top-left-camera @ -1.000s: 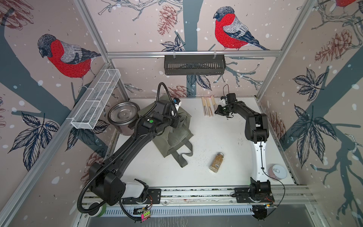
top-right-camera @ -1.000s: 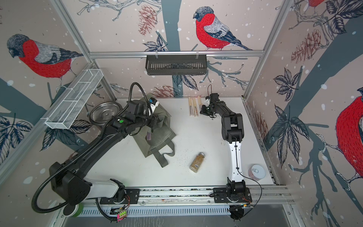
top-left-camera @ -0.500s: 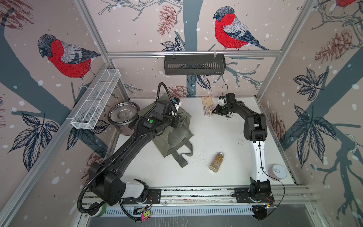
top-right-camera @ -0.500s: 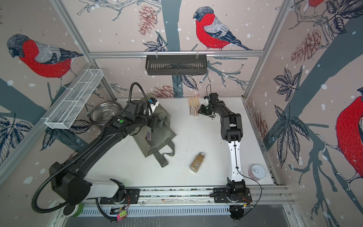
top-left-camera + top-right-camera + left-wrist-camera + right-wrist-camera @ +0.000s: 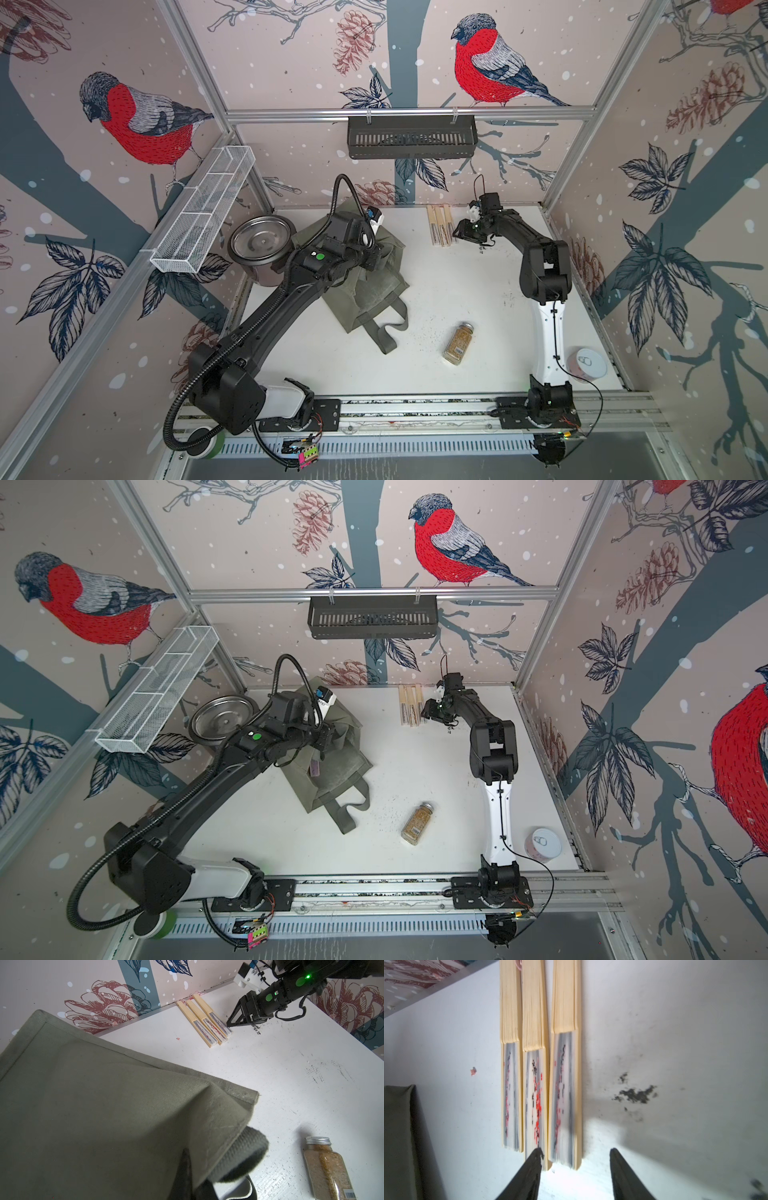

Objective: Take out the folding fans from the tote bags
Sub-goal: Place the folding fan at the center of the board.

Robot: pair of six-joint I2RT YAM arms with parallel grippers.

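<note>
Tool state: my left gripper (image 5: 209,1163) is clamped on the rim of the soft olive-grey fabric tote bag (image 5: 374,286) and holds a fold of cloth up off the white table (image 5: 478,291). My right gripper (image 5: 575,1153) stands with its jaws apart and nothing between them, at the leaf ends of three closed folding fans (image 5: 534,1022) of pale bamboo with grey, red-flecked leaves.

Location: the three fans lie flat, side by side and touching, at the table's far edge against the back wall, well apart from the bag. The bag sits at the far left of the table, just beside the round steel pot (image 5: 261,245). In a top view a slim purplish piece (image 5: 314,766) shows in the bag's mouth. I judge it to be another fan but cannot confirm it.

Handling, as judged: each fan is light, slim and stiff along its bamboo guards. The smooth bamboo may slip, and the folded leaf is the fragile part. I would grip across the two outer guards on the bare bamboo half, not on the leaf edge. The bag is limp and collapses around its contents, so its mouth must be held open for any reach inside.
</note>
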